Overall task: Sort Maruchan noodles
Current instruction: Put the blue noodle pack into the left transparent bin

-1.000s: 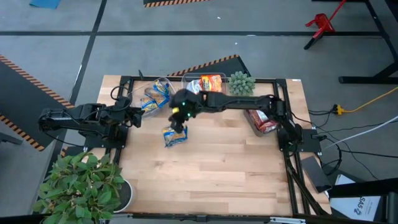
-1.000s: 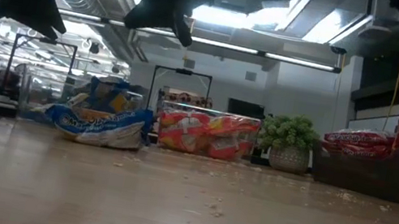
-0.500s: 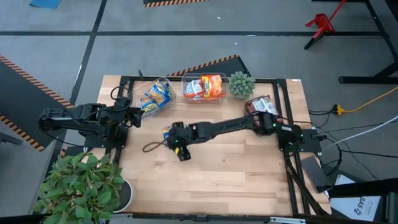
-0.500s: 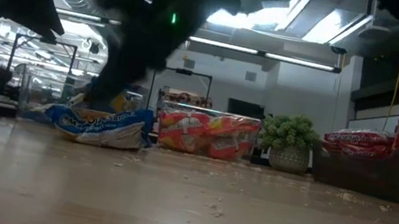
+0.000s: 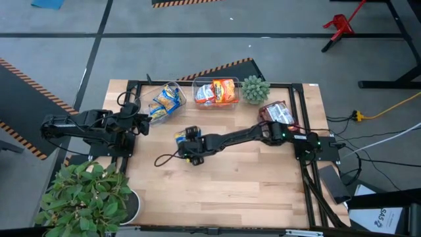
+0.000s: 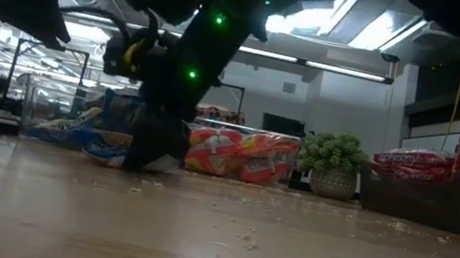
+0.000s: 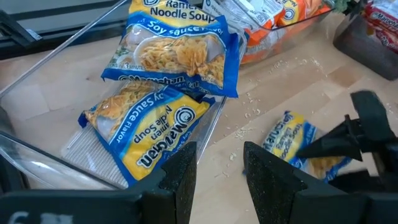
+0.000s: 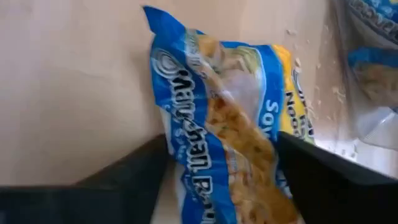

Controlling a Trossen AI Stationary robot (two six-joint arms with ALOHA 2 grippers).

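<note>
Right gripper (image 5: 187, 146): fingers spread, straddling packet (image 5: 182, 137), not clamped on it
Packet: flat on tabletop, long axis toward the gripper
Left gripper (image 5: 141, 122): open, at left edge

The noodle packets (image 7: 163, 121) are glossy, crinkled plastic film. The bin (image 7: 37, 158) holding them is clear, smooth plastic. The surface (image 5: 230, 178) is pale wood, matt, dusted with crumbs. The right claw (image 8: 221, 186) has dull black fingers.

The right claw (image 5: 187, 143) has dropped to the table, astride the yellow-and-blue packet (image 5: 182, 137).
</note>
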